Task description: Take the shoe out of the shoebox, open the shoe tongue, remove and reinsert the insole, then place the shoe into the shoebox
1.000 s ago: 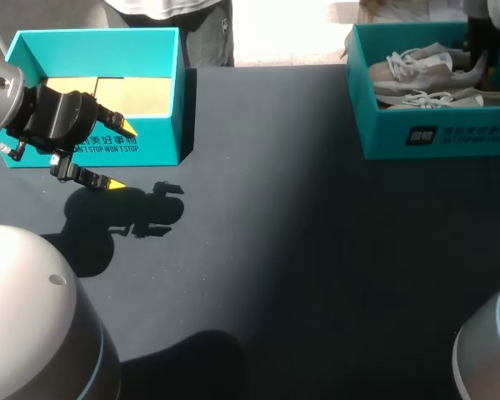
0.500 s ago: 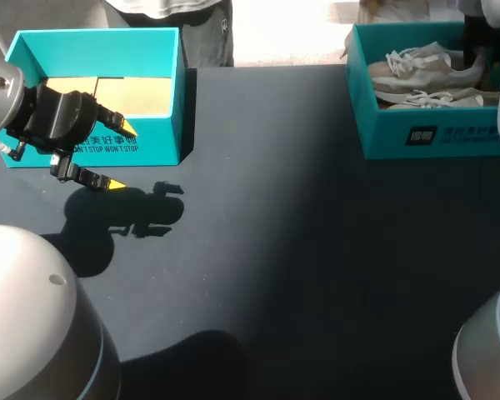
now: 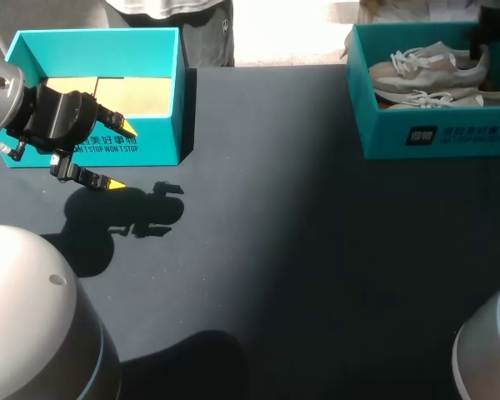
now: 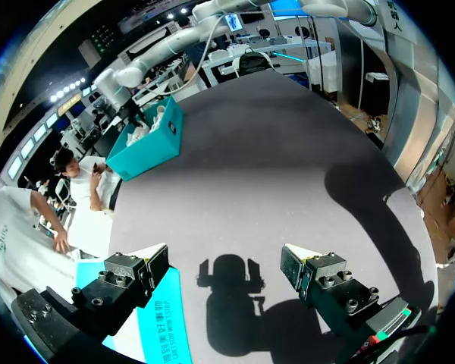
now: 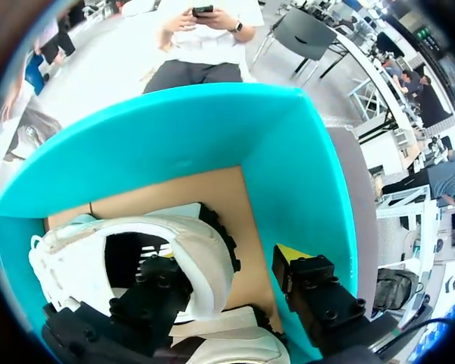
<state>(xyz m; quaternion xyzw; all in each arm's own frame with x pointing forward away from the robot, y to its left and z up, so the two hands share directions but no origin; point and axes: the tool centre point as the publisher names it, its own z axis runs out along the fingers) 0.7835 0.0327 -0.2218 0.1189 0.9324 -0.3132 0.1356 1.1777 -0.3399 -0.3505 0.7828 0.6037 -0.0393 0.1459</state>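
Right gripper spread wide astride heel of shoe in shoebox at two o'clock, gripping nothing; thin collar could slip free.

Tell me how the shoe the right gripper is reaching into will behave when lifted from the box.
The shoe looks soft at the collar, so it will probably flex under the right gripper. Gripped at the heel, its toe likely sags. Its loose laces may snag the second shoe.
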